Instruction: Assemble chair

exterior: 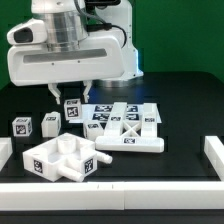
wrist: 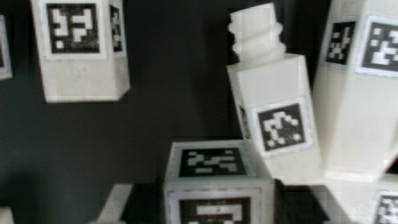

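Picking or setting down a piece seems to be the step in hand: the arm is hanging low over the black desk with its fingers standing partway apart on either side of a small upright tagged piece, and nothing of the chair is looking joined yet. Whether the fingers are pressing on that piece or only straddling it, I am not able to tell. In the wrist view the same upright tagged piece is sitting between them, with dark areas showing at its sides. The next move, as I am judging it, is calling for making sure whether that piece is held, and later a careful lining-up of the mating end with the seat block, which is lying at the front of the desk, towards the exterior view's left. The chair is lying in loose white plastic parts, each carrying black-and-white square tags. One short block and a second short block are standing towards the exterior view's left. An X-braced panel is lying flat just beside the seat block, on the exterior view's right of it. The wrist view is showing a pegged leg with a ribbed, screw-like tip, apart from the piece under the arm.
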You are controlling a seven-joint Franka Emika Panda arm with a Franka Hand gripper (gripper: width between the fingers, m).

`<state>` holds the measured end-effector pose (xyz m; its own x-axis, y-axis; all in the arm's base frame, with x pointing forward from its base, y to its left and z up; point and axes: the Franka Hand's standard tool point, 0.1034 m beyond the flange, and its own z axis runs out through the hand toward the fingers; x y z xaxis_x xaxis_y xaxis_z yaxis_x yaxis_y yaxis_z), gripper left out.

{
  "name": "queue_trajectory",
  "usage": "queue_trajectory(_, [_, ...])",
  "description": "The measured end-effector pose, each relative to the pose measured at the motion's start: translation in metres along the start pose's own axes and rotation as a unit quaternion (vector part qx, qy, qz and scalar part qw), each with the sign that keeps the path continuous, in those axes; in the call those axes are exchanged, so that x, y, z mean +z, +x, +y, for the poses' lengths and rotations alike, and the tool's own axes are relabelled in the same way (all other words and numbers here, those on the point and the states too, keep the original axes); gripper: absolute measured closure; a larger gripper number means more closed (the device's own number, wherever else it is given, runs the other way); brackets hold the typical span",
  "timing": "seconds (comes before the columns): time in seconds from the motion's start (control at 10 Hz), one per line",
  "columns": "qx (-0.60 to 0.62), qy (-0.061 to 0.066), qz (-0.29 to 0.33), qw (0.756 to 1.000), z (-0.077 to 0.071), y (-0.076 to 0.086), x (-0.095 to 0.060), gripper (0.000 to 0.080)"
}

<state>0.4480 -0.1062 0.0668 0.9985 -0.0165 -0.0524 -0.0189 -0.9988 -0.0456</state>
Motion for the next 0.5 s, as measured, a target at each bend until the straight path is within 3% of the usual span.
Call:
queue_trajectory(0.1, [0.007, -0.002, -0.009, 1.000, 0.003, -0.020, 0.011, 0.0521])
queue_trajectory(0.3, [0.012, -0.011, -0.010, 1.000, 0.006, -0.044, 0.027, 0.0521])
queue_trajectory(0.5, [0.011, -0.010, -0.008, 1.000, 0.006, -0.039, 0.024, 0.0521])
